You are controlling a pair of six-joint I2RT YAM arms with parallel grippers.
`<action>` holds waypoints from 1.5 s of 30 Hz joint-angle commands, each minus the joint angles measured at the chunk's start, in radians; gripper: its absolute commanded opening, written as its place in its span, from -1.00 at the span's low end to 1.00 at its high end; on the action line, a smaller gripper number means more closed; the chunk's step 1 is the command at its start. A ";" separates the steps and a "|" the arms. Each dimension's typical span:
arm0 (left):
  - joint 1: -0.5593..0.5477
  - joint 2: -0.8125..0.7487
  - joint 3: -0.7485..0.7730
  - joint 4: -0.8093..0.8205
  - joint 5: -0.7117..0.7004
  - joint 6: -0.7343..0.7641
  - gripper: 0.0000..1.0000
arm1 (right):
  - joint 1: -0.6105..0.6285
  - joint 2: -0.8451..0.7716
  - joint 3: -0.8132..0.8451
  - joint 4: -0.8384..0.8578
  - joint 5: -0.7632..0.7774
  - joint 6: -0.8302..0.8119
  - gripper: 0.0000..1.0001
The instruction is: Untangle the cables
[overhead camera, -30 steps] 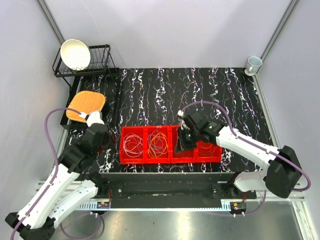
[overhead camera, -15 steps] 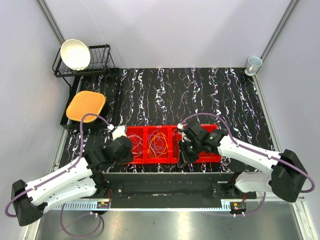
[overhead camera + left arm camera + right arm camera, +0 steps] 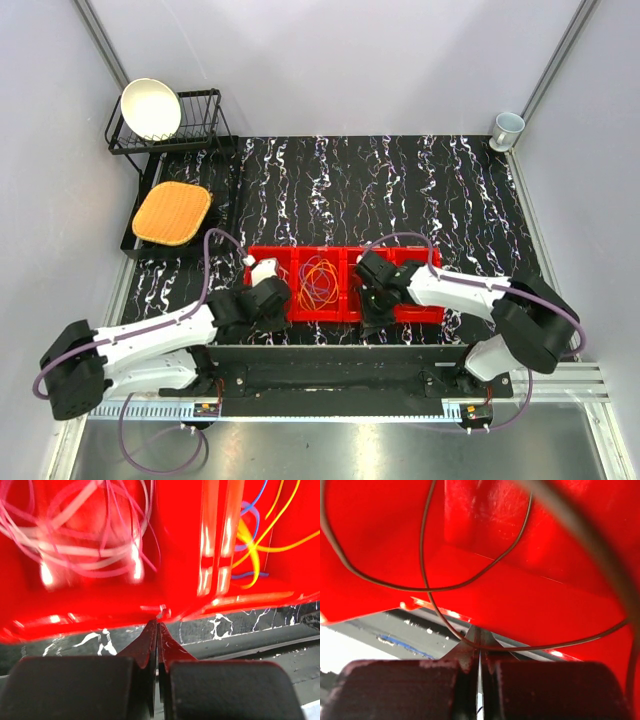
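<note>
A row of red bins (image 3: 420,300) holds the cables. Orange, yellow and blue loops (image 3: 318,283) lie in the second bin, also seen in the left wrist view (image 3: 255,530). White and pink loops (image 3: 75,535) lie in the leftmost bin. My left gripper (image 3: 278,305) (image 3: 158,624) is shut, its tips at the near rim of the bins (image 3: 100,610), pinching the red wall there. My right gripper (image 3: 368,305) (image 3: 480,645) is shut at the near edge of the third bin, with a thin brown cable (image 3: 425,587) looping away from its tips.
A dish rack (image 3: 195,130) with a white bowl (image 3: 150,108) stands at the back left, an orange mat (image 3: 172,212) in front of it. A mug (image 3: 507,128) is at the back right. The arms' mounting rail (image 3: 330,375) runs just in front of the bins.
My left arm has swung in from the left and dropped its gripper to the near rim of the leftmost bins. My right gripper has moved from inside the third bin toward its near edge.
</note>
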 commanded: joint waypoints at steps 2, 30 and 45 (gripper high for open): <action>-0.004 0.084 0.011 0.145 -0.004 0.005 -1.00 | 0.007 0.050 0.099 -0.008 0.137 -0.004 -1.00; 0.168 0.341 0.399 0.042 0.023 0.256 -1.00 | -0.226 0.114 0.443 -0.131 0.038 -0.221 -1.00; 0.178 -0.216 0.460 -0.355 -0.288 0.373 0.79 | -0.231 -0.259 0.544 -0.238 0.593 -0.257 0.99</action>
